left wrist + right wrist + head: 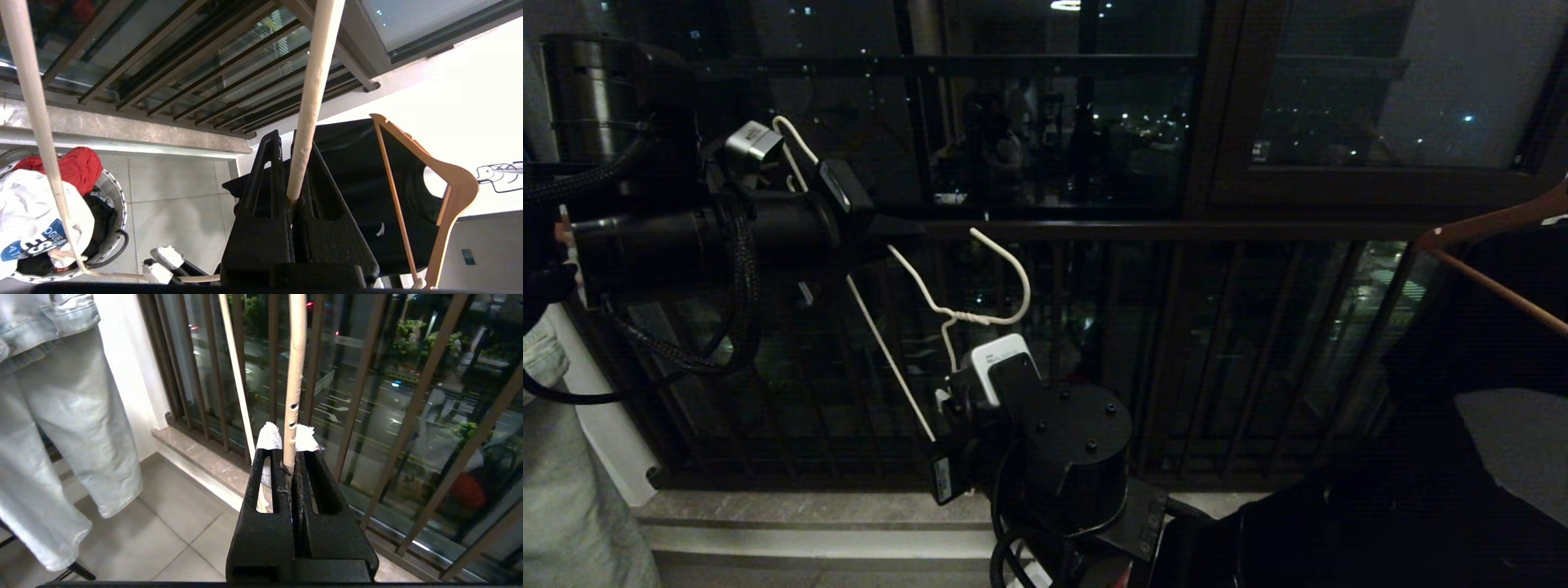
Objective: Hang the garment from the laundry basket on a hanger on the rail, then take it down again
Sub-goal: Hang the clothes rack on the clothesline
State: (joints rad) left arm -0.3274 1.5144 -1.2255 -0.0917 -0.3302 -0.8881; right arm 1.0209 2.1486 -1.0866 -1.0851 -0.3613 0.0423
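Balcony railing of dark vertical bars fills the background; a black garment on an orange-brown hanger hangs at the robot's right, and pale denim clothes hang at its left. The rail is not identifiable in any view.

The laundry basket stands on the tiled floor below the left arm. The garment, white with its blue print showing, lies on top of it beside a red cloth. It is not yet picked up.

The hanger is held in the air between both arms, tilted, hook pointing to the right.

Pose: the left tool reaches in from the left at upper height, fingers pressed together on one wire arm of the hanger. The right tool rises from below centre, its taped fingertips pinching another wire section near the twisted neck.

Procedure, as judged from this state:
1. The hanger appears to be under transfer or steadying between the two tools. Confirm that one grip is firm before the other releases; thin chipped wire can swivel between flat pads.
2. Keep the hook clear of the railing bars.
3. Free one arm for the garment in the basket, avoiding the red cloth.
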